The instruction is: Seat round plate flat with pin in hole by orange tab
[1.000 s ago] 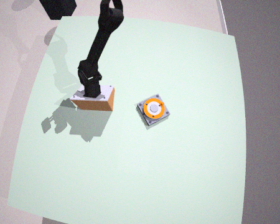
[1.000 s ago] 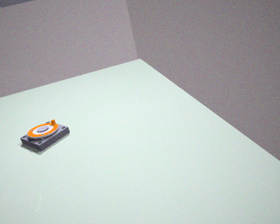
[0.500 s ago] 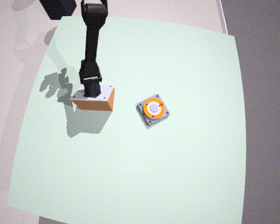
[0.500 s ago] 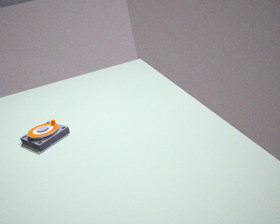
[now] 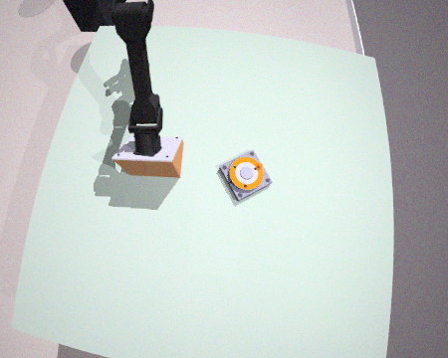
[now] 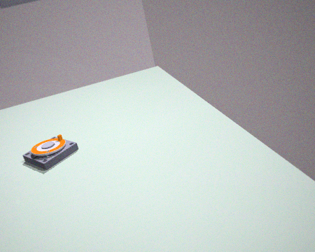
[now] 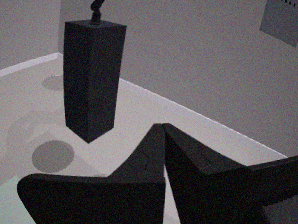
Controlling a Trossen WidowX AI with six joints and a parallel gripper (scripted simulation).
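Top view: black gripper (image 7: 162,163) shut tight, holding nothing, far from round orange-ringed plate (image 5: 246,173). Closed fingers might knock orange tab (image 6: 59,137), tip plate.

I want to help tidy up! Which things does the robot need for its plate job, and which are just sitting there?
Needed: round plate, its orange tab, grey base, shut empty gripper, orange-sided block under the arm.

Just there: dark tower.
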